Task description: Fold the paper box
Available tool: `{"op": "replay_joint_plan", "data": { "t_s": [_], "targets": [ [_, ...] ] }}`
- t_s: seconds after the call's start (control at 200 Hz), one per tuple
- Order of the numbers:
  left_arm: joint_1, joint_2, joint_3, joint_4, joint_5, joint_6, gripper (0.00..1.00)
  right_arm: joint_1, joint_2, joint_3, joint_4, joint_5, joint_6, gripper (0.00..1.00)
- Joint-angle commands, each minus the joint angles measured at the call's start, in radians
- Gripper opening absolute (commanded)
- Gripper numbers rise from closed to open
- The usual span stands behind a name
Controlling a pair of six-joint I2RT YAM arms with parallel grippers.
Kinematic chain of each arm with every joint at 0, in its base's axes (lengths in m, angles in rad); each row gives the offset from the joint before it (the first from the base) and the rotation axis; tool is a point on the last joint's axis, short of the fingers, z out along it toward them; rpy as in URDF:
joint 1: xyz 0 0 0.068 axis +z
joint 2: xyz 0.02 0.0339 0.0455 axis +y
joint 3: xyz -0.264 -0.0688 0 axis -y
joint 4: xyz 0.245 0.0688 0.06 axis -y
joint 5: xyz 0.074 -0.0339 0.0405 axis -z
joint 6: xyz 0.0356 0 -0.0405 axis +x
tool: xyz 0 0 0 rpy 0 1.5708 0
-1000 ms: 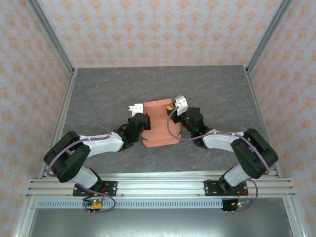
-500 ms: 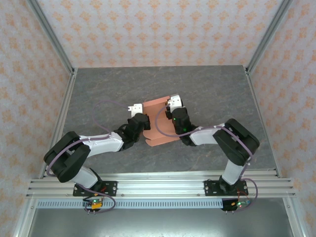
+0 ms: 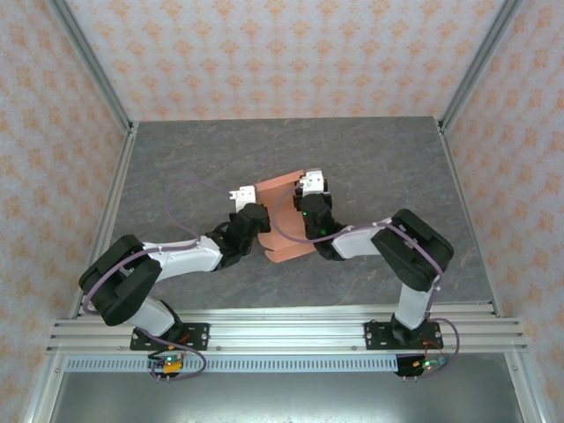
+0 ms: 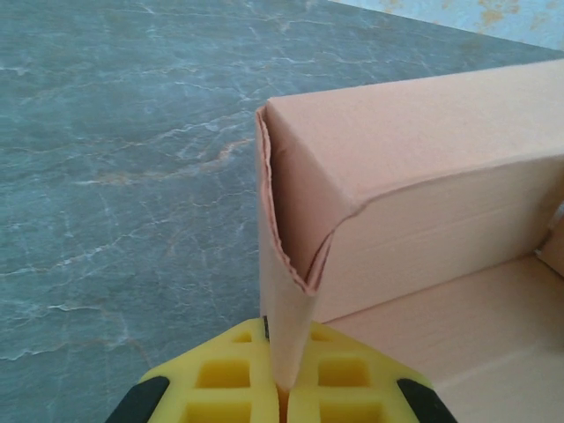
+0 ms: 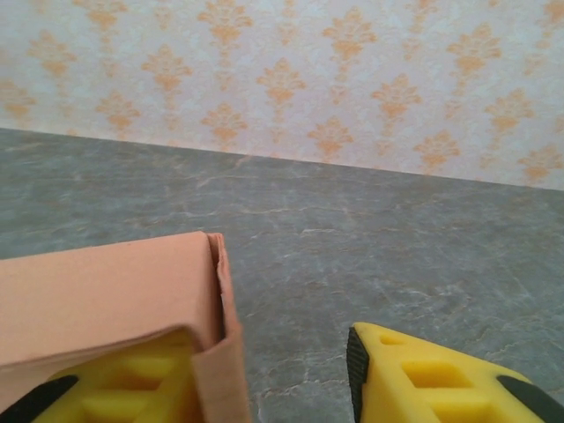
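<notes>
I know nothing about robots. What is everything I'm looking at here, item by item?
paper box: one, salmon-orange, partly folded, middle of the table between the two hands
table: one, grey marbled, under everything
walls: three, pale with an orange pattern, on the table's left, far and right sides
metal frame: one, silver, along the near edge and up the corners
cables: two, purple, one looping off each arm
arms: two, black and white, bolted at the near edge, reaching to the box
left hand: one, yellow fingers, shut on a flap at the box's left
right hand: one, yellow fingers, open, straddling the box's right wall
</notes>
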State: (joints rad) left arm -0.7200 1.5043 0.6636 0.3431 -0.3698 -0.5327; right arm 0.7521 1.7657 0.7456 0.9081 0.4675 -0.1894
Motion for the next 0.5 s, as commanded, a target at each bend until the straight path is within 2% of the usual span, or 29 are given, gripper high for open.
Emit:
{"op": "replay_joint_plan", "data": {
  "t_s": [0.0,0.115,0.31,0.43,0.496],
  "targets": [
    [-0.001,-0.01,0.036,-0.064,-0.087,-0.031,0.0,-0.05,-0.114,-0.076,-0.044,-0.228,0.018,0.45],
    [-0.001,-0.006,0.059,-0.103,-0.108,-0.06,0.0,-0.109,-0.192,-0.142,-0.095,-0.489,-0.015,0.47],
    [-0.001,-0.001,0.075,-0.129,-0.105,-0.091,0.0,-0.183,-0.251,-0.164,-0.19,-0.748,-0.082,0.5],
    [-0.001,-0.003,0.082,-0.149,-0.113,-0.104,0.0,-0.198,-0.267,-0.145,-0.236,-0.834,-0.112,0.52],
    [-0.001,-0.007,0.079,-0.151,-0.115,-0.108,0.0,-0.197,-0.266,-0.133,-0.247,-0.793,-0.116,0.53]
  ]
}}
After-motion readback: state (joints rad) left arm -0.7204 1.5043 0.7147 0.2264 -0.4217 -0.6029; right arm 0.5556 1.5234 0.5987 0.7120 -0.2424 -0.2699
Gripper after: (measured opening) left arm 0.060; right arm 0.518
